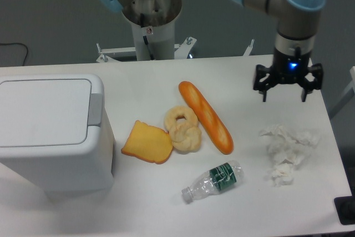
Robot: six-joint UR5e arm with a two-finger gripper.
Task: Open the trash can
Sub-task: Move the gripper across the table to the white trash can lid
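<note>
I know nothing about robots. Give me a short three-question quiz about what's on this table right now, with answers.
1. True or false: the trash can has its lid up.
2. What lies nearest the end effector: (a) toast slice, (b) crumpled tissue, (c) bottle?
3. Which item touches both the baguette and the toast slice?

Key
1. False; the lid lies flat.
2. (b) crumpled tissue.
3. The pretzel-shaped bread.

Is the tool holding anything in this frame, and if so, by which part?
Nothing is held. The tool hangs open above the table's right side, clear of the crumpled tissue and far from the trash can, whose lid is shut.
</note>
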